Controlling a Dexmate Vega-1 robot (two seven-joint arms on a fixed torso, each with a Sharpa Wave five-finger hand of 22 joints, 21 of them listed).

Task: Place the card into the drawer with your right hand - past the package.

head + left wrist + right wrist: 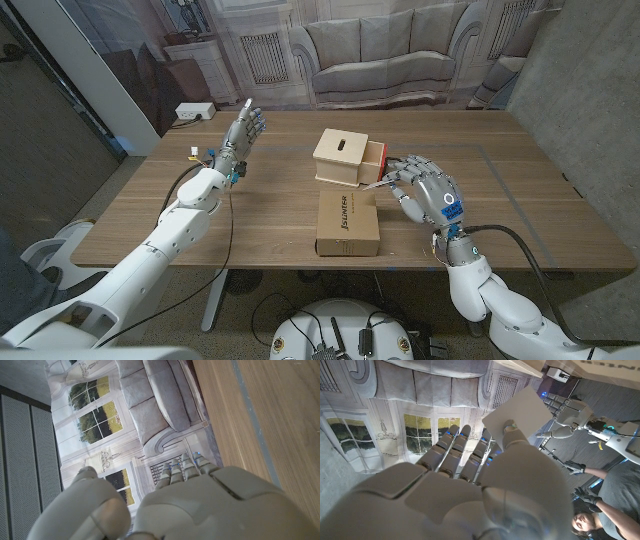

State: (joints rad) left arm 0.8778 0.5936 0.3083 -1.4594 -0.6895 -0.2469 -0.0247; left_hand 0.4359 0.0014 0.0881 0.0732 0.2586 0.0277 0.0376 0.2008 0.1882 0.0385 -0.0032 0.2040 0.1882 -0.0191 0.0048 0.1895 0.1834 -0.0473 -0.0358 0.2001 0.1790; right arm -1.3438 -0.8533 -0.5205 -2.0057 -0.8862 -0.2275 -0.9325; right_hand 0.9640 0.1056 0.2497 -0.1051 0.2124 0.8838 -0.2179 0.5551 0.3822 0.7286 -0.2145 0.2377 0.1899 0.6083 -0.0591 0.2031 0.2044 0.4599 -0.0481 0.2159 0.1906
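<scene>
**Card held at the open drawer**

The white card (519,412) is pinched in the right hand (425,190), just beside the open red drawer (375,157) of the small wooden box (340,156). A cardboard package (347,222) lies on the table (520,190) in front of the box. The left hand (241,137) is raised well apart, fingers spread, holding nothing.
</scene>
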